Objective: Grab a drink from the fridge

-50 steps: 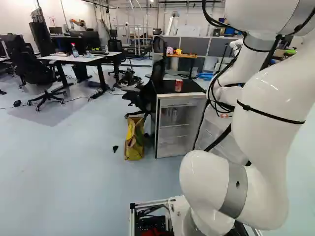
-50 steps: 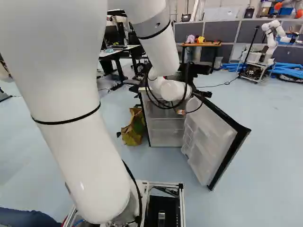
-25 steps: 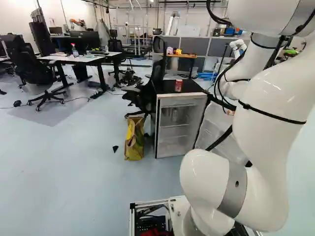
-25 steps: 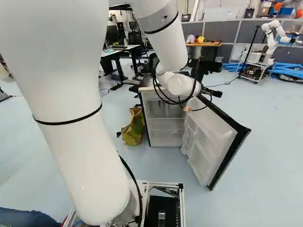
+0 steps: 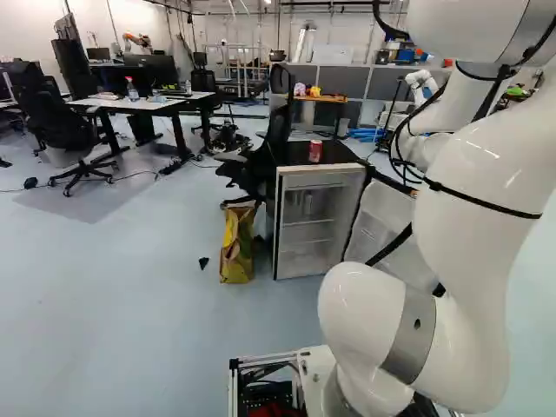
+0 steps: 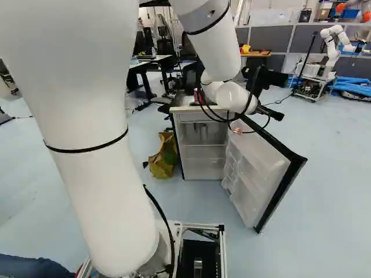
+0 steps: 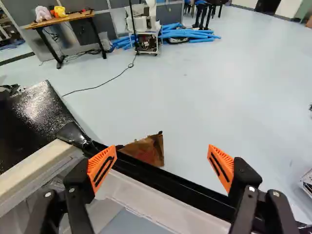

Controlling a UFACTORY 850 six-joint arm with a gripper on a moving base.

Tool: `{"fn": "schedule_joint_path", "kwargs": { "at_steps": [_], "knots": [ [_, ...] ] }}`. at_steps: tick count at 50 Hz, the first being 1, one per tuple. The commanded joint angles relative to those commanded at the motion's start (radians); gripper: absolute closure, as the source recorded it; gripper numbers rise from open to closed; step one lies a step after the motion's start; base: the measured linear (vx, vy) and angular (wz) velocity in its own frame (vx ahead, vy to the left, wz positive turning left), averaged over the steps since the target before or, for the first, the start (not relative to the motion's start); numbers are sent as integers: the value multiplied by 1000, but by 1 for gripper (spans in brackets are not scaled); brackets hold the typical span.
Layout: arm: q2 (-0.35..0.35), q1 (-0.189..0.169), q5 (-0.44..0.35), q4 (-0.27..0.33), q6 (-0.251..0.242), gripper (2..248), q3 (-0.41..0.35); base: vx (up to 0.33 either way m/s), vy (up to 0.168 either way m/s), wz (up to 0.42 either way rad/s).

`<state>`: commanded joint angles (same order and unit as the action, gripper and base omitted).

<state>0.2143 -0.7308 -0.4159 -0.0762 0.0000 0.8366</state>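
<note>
Drinks (image 5: 307,202) stood in the fridge (image 5: 321,177); the gripper (image 7: 162,150) hung spread wide over its door (image 6: 264,168), so dropping there might have swung it shut.

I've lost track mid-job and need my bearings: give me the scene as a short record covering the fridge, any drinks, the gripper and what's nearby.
Fridge: open, inside facing the base
Door: swung outward, at the fridge's right in the right base view
Red can: upright on the fridge top
Shelf items: inside, upper part; kind unclear
Gripper: open, holding nothing, over the door's top edge
Yellow bag: on the floor beside the fridge
</note>
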Motion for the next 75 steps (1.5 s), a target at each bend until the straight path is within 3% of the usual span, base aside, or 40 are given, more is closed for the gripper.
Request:
{"fn": "schedule_joint_path", "kwargs": {
  "at_steps": [30,75],
  "knots": [
    [56,-48,224,-87,0,3,138,0,0,0],
    [172,-99,588,-169,0,3,378,0,0,0]
  ]
}}
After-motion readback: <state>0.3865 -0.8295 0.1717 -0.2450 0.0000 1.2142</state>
